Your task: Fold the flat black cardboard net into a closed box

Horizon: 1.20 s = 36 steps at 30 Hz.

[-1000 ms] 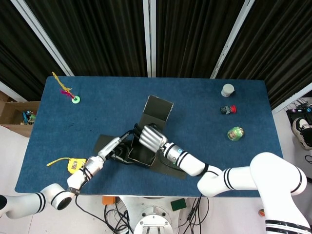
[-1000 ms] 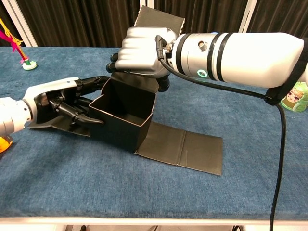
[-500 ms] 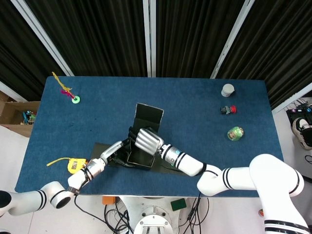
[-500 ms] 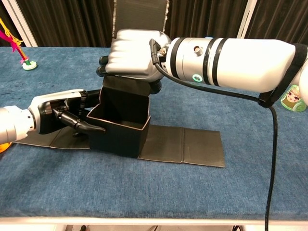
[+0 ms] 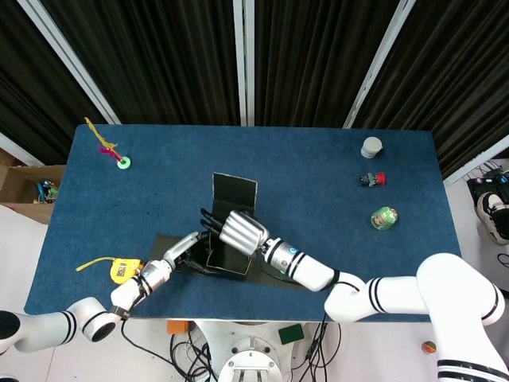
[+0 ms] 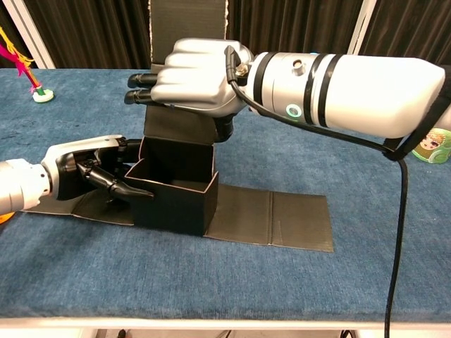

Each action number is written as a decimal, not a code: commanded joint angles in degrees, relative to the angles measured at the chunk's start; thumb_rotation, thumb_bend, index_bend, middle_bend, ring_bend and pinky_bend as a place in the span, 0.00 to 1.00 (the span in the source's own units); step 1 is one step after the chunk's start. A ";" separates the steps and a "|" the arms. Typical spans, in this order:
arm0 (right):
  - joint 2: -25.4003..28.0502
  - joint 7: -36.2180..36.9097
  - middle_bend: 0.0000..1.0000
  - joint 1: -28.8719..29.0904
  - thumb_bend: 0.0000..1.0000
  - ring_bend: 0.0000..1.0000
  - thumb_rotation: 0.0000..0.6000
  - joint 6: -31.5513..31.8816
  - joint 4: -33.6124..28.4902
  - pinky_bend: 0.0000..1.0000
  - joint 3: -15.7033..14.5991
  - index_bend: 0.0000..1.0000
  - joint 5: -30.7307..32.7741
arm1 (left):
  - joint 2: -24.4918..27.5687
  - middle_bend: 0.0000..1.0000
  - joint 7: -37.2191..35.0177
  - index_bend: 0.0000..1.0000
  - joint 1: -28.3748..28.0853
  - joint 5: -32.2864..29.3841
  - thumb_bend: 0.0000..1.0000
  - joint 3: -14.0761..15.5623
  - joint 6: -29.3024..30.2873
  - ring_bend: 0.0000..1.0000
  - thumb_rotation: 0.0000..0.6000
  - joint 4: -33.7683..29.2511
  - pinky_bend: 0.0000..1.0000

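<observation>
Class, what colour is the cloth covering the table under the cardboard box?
Dark blue; the table cloth shows best in the head view.

A blue bench [image 5: 318,167] carries a green ring with pink and yellow streamers [image 5: 121,161] at its far left corner, and a yellow tape measure [image 5: 121,270] near the front left. On the right side stand a small white cup [image 5: 371,147], a red-and-black object [image 5: 371,179], possibly a toy, and a green figurine [image 5: 384,217]. A cardboard box [image 5: 28,189] sits on the floor at the left.
</observation>
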 commanded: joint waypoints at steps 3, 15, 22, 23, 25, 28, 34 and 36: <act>1.20 2.79 0.00 -1.47 0.08 0.66 1.00 -0.16 -2.31 1.00 1.02 0.00 0.69 | 0.01 0.25 0.44 0.24 0.02 -0.22 0.00 0.16 0.03 0.54 1.00 -0.02 0.83; 6.85 20.82 0.00 -7.57 0.05 0.63 1.00 -1.08 -6.62 1.00 4.77 0.00 4.57 | 1.93 0.25 -2.33 0.27 -0.10 0.59 0.00 1.22 0.30 0.54 1.00 -1.00 0.84; 7.22 33.62 0.00 -10.20 0.05 0.64 1.00 -1.47 -4.04 1.00 4.55 0.00 -3.08 | 2.17 0.27 -1.40 0.29 -0.79 -0.85 0.00 0.94 -1.57 0.54 1.00 -1.42 0.84; 7.27 36.18 0.00 -10.69 0.05 0.64 1.00 -1.36 -3.91 1.00 4.66 0.00 -4.03 | 2.22 0.29 -1.15 0.29 -0.77 -1.14 0.00 0.80 -1.64 0.54 1.00 -1.45 0.84; 7.56 42.43 0.00 -11.89 0.05 0.64 1.00 -0.95 -3.71 1.00 4.95 0.00 -6.05 | 2.63 0.30 -0.31 0.30 -0.67 -1.82 0.00 0.50 -1.76 0.55 1.00 -1.88 0.84; 8.40 52.49 0.00 -13.60 0.05 0.64 1.00 -0.30 -4.18 1.00 5.60 0.00 -8.57 | 3.71 0.30 0.87 0.30 -0.47 -2.58 0.00 0.20 -1.83 0.55 1.00 -2.97 0.84; 10.23 62.52 0.00 -16.01 0.05 0.64 1.00 -0.04 -2.84 1.00 6.07 0.00 -9.93 | 6.42 0.31 -0.62 0.31 0.33 -2.73 0.00 -0.30 -0.49 0.55 1.00 -6.04 0.84; 10.65 65.69 0.00 -16.87 0.05 0.64 1.00 0.73 -2.88 1.00 6.11 0.00 -11.00 | 7.49 0.31 -1.53 0.31 0.54 -2.40 0.00 -0.39 0.15 0.55 1.00 -7.02 0.84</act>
